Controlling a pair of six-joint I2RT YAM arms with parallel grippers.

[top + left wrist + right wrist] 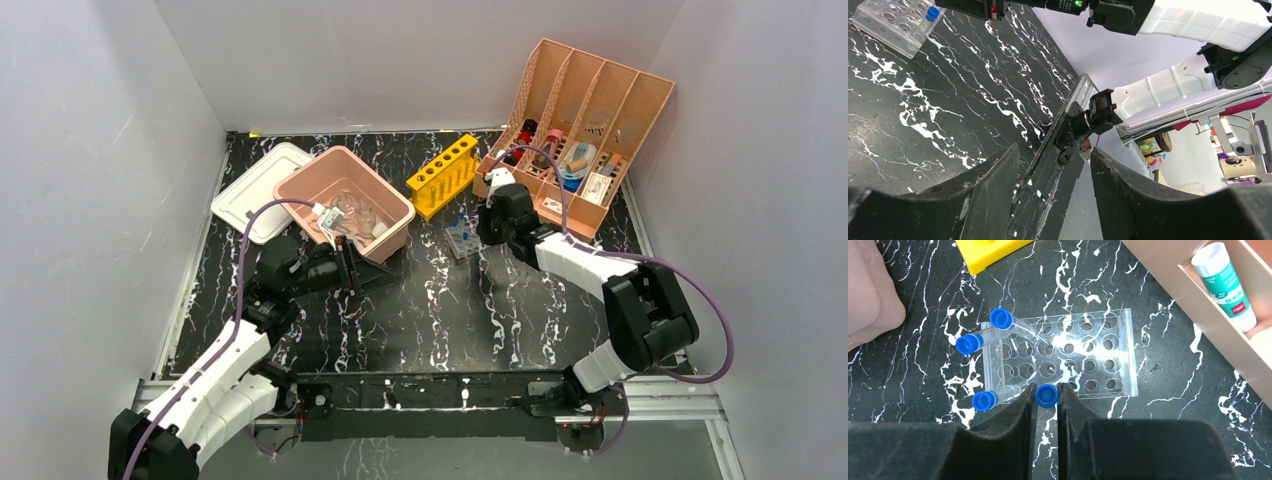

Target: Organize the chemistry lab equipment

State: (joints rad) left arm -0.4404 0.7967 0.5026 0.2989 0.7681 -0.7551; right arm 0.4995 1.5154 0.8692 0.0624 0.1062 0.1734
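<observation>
Black marbled surface (430, 310), white walls on three sides; items listed left to right. White lid (255, 190): flat, touching the pink tub's far left side. Pink tub (308, 166): open, holding clear glassware (352, 212) bunched near its middle; individual pieces too small to tell apart. Handling estimate for the glass: light, rigid, slick and breakable, best taken by a rim or neck with gentle pressure. Left end effector (1054, 148): released, fingers well apart with nothing between them, just beside the tub's near corner and facing away from the glass toward the near edge. Yellow rack (442, 176): upright, between the tub and the organizer. Clear tube rack (1098, 350): many empty wells; three blue-capped tubes lie tilted at its left end. Fourth blue-capped tube (1046, 395): at the rack's near edge, cap squarely between the fingers. Right end effector (1047, 386): apparently clenched on that tube, one finger touching each side of the cap. Handling estimate: light, stiff, smooth plastic, likely to slip if pinched low, so the wider cap or the wall just under it is the safest hold. Peach organizer (590, 110): far right, slots holding assorted items, including a white glue stick (1225, 285).
</observation>
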